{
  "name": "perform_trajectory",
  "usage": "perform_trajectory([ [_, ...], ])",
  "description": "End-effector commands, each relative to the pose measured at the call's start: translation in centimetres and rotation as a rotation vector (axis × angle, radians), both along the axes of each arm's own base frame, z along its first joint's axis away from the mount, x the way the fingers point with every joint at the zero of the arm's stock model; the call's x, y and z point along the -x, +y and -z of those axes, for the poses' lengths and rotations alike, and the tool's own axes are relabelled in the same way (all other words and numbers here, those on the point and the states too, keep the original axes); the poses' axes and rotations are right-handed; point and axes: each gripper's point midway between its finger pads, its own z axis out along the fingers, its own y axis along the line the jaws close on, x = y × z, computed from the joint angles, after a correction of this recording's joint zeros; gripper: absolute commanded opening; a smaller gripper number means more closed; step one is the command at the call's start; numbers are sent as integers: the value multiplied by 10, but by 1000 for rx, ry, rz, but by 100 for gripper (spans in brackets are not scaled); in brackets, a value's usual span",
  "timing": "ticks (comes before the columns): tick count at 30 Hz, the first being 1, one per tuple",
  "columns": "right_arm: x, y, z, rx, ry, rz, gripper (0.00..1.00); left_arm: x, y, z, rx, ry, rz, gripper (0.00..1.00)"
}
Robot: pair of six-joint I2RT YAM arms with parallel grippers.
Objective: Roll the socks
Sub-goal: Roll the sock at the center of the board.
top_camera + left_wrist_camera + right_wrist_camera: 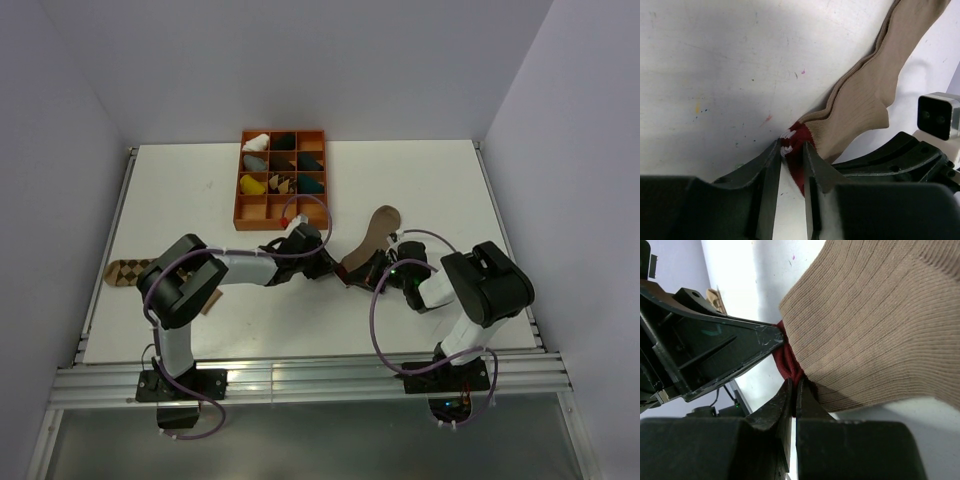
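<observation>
We're at the middle of the table (200, 200), where the tan sock (378, 232) lies flat, stretched at an angle from its rounded toe at the far end to its cuff (796, 142) at the near end. It's plain ribbed knit in an even tan. The edges look wavy, and the cuff is dark red with small white marks. Both arms meet at that cuff. We see the left gripper (791, 157) with its jaws drawn narrow and the bunched red fabric caught between the tips, touching both. The right gripper (793, 387) has its jaws pressed together on the cuff's edge, just beside the left one. The argyle sock (126, 272), with its tan-and-brown diamonds, lies well apart at the table's left edge. A divided orange tray (250, 212) sits at the far side.
</observation>
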Motion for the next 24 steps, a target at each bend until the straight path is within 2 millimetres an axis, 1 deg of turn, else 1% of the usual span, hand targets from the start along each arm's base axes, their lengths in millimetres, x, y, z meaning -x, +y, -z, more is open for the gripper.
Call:
perform_trajectory([
  [1,2,-13,16,103,27,23,0,12,8,25,-81,58,10,27],
  [2,4,-15,18,124,30,13,2,12,9,25,-86,60,10,24],
  [3,2,-14,16,130,19,11,3,12,9,25,-91,57,11,19],
  [4,1,-16,13,147,2,8,5,12,10,24,-97,60,11,16],
  [5,1,-16,11,159,-7,4,9,12,10,23,-103,56,10,13],
  [6,-2,-15,6,168,-30,-1,11,11,11,21,-111,48,11,8],
  [7,-1,-18,8,205,-36,-6,17,12,14,22,-131,54,12,4],
  [9,-7,-15,-9,231,-111,-19,23,10,16,17,-153,36,23,2],
  [10,-4,-18,-7,277,-118,-37,29,11,22,18,-189,46,21,1],
  [11,-11,-20,-21,302,-180,-18,31,11,24,14,-202,40,26,1],
  [12,-12,-16,-29,325,-218,-29,34,10,26,14,-228,28,42,0],
  [13,-10,-17,-31,372,-251,-51,39,5,27,8,-246,10,40,0],
  [14,-16,-21,-35,429,-291,-22,41,9,34,9,-289,24,44,0],
  [15,-19,-18,-49,447,-352,-18,42,8,37,7,-315,12,59,0],
  [16,-10,-7,-51,485,-402,-74,44,3,38,1,-335,-5,56,0],
  [18,-10,-1,-61,523,-477,-70,45,4,43,-4,-370,-14,73,0],
  [19,-6,8,-66,529,-527,-99,46,2,45,-7,-385,-24,72,0],
  [21,-5,11,-67,555,-569,-104,48,1,48,-11,-415,-33,89,0],
  [22,0,19,-67,562,-604,-145,51,1,49,-12,-424,-34,98,0],
  [24,-2,21,-67,603,-636,-138,52,0,49,-13,-443,-34,116,0],
])
